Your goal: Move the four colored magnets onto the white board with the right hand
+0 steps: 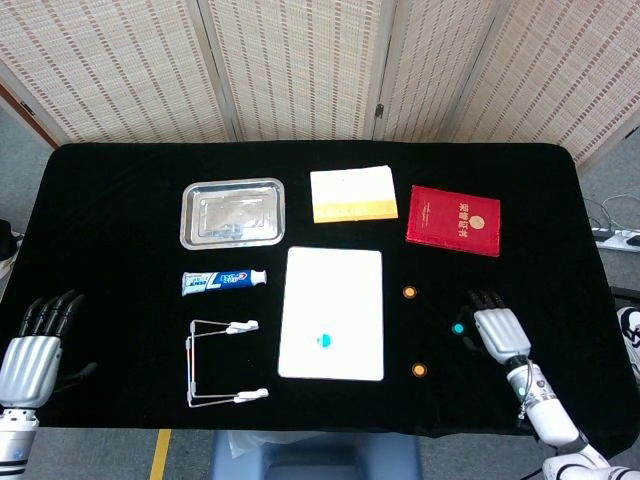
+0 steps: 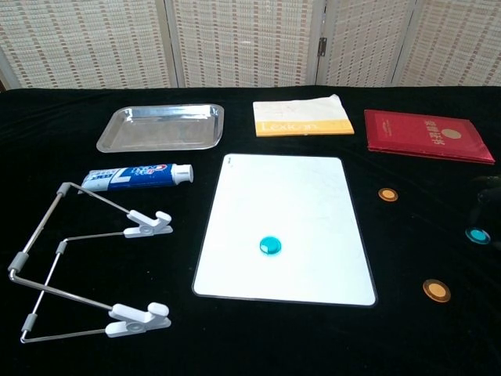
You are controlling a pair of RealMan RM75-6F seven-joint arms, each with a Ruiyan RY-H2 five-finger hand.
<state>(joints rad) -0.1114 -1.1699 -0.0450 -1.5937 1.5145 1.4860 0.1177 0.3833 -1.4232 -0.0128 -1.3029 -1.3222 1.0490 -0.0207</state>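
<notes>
The white board (image 1: 331, 312) (image 2: 284, 227) lies at the table's middle with one teal magnet (image 1: 322, 340) (image 2: 270, 245) on it. An orange magnet (image 1: 409, 292) (image 2: 387, 194) and another orange magnet (image 1: 419, 370) (image 2: 436, 291) lie on the black cloth to its right. A second teal magnet (image 1: 458, 328) (image 2: 477, 235) sits further right, just beside the fingers of my right hand (image 1: 498, 333), which rests there partly open and holds nothing. My left hand (image 1: 32, 352) hovers open over the table's near left corner.
A steel tray (image 1: 233, 212), a toothpaste tube (image 1: 223, 281) and a wire clip rack (image 1: 222, 362) occupy the left side. A yellow-edged notepad (image 1: 352, 194) and a red booklet (image 1: 453, 220) lie behind the board.
</notes>
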